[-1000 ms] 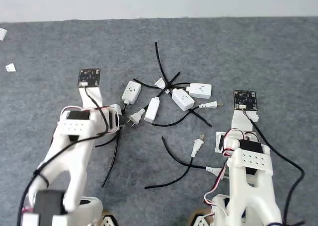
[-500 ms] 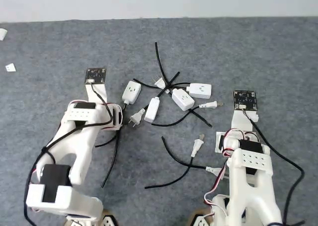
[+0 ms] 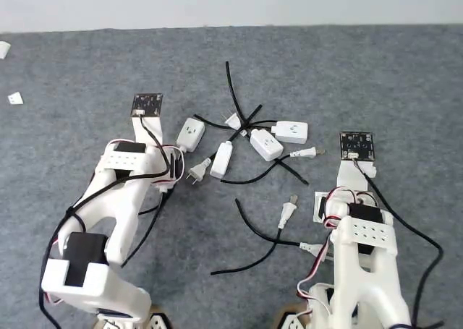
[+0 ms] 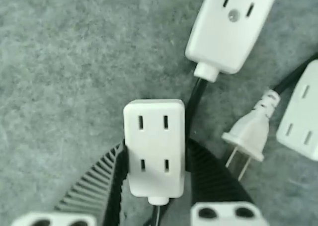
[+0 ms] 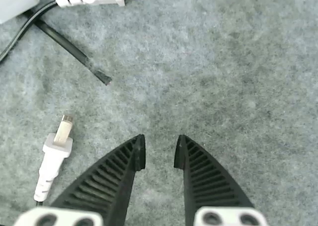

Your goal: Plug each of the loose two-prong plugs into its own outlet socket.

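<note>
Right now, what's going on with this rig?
The left gripper is closed on a white plastic two-outlet socket block, with a loose white two-prong plug lying just beside it. The right gripper is open over the grey carpet and holds nothing; a second white plug lies near it. The plugs I can see all lie loose, none in a socket.

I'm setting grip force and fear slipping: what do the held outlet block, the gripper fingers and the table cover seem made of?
Outlet block: likely hard moulded plastic, white, smooth and faintly glossy, with rounded edges.
Gripper fingers: black, matte, ribbed, probably printed plastic; the ridges show.
Table cover: grey felt or short-pile carpet, judging by its fuzzy, mottled fibres.
</note>
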Action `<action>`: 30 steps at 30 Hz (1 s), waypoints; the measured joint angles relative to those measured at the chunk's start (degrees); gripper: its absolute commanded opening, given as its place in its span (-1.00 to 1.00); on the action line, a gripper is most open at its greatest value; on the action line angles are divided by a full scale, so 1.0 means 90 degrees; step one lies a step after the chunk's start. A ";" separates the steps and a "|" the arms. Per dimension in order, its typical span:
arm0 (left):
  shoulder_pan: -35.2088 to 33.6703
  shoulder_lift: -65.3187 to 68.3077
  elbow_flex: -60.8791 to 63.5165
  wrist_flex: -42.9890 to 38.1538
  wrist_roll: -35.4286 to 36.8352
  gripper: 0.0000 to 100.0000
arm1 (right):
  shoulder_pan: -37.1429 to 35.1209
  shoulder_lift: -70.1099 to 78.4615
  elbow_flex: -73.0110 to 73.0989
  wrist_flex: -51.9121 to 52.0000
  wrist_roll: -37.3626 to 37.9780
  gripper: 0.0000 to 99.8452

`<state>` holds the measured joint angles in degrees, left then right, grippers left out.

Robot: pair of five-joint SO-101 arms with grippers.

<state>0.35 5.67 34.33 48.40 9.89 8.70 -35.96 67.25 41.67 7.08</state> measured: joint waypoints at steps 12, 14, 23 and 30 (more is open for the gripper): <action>0.0313 -0.1123 0.0098 0.1963 0.0420 -0.98 | 0.0000 0.0000 0.0000 0.0000 0.0000 -0.79; 0.0469 -0.1543 0.0420 0.2149 0.0440 -0.98 | 0.0000 0.0000 0.0000 0.0000 0.0000 -0.79; 0.1172 -0.2930 0.1758 0.2208 0.0479 -0.98 | 0.0000 0.0000 0.0000 0.0000 0.0000 -0.79; 0.1768 -0.2696 0.2383 0.1172 0.1407 -0.98 | 0.0000 0.0000 0.0000 0.0000 0.0000 -0.79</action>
<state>16.26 -18.59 55.78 58.95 22.55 8.70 -35.96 67.25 41.67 7.08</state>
